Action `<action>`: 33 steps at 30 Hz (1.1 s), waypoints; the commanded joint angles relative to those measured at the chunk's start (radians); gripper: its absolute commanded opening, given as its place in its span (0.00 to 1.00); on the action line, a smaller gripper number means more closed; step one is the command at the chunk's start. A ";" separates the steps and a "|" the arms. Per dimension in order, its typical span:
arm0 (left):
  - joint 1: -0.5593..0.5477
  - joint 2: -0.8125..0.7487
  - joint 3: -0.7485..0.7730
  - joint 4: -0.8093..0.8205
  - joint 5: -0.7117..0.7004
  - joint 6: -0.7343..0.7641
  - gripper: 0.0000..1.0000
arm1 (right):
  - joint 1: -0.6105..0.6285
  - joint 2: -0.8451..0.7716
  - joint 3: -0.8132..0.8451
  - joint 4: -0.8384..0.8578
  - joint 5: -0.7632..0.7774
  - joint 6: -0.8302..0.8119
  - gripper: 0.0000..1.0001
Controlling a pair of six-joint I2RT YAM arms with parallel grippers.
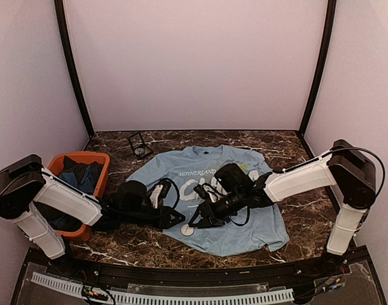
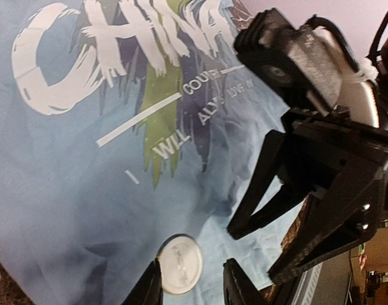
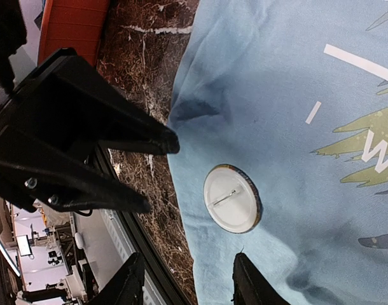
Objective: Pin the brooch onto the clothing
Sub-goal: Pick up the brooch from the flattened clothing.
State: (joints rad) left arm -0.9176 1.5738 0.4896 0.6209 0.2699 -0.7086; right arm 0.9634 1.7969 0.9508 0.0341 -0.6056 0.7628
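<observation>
Across the dark brown, white-veined marble tabletop (image 1: pixel 117 248) lies the light blue cotton T-shirt (image 1: pixel 245 229), spread flat with its chest print up: brushy white "CHINA" lettering over an olive-green splash. Its fabric is soft and matte, with shallow creases near the hem. To its left stands an orange plastic basket (image 1: pixel 86 155) holding darker blue garments (image 1: pixel 79 175). Both black, wedge-fingered grippers meet low over the shirt's near left part. The left gripper (image 3: pixel 157 175) has its tapered fingers partly parted with nothing between them, their tips at the shirt's edge just beside the brooch. The right gripper (image 2: pixel 254 251) likewise stands parted and empty, hanging close above the cloth. The small round brooch (image 3: pixel 232 198) rests on the shirt near its lower left edge, back side up. It is a smooth white disc with a thin coloured rim and a fine wire pin across it, and neither gripper is touching it. The step in hand looks like the approach to pick it up. The next move probably calls for a careful pinch on the disc's thin rim without bunching the limp cloth beneath, then freeing the pin to pierce the fabric.
</observation>
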 commanded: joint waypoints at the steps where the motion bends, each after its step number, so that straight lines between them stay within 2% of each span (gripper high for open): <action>1: -0.033 -0.017 0.018 0.072 0.003 -0.017 0.30 | -0.004 0.021 0.010 0.044 0.006 0.014 0.45; 4: -0.049 -0.013 0.026 0.047 -0.004 -0.013 0.28 | -0.007 0.027 0.009 0.048 0.002 0.018 0.45; 7: -0.059 0.012 0.041 0.001 -0.013 -0.012 0.21 | -0.009 0.029 0.012 0.053 0.000 0.021 0.45; 14: -0.060 0.023 0.019 -0.011 -0.065 -0.034 0.11 | -0.017 0.030 0.011 0.056 -0.009 0.024 0.44; 22: -0.060 0.055 0.028 -0.015 -0.050 -0.048 0.01 | -0.029 0.028 -0.010 0.060 -0.007 0.029 0.43; 33: -0.060 0.084 0.039 -0.046 -0.046 -0.068 0.01 | -0.041 0.044 -0.014 0.073 -0.015 0.039 0.43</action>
State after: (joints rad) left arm -0.9737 1.6573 0.5137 0.6075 0.2245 -0.7692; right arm 0.9276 1.8164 0.9485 0.0811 -0.6098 0.7948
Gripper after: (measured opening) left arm 0.010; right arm 0.431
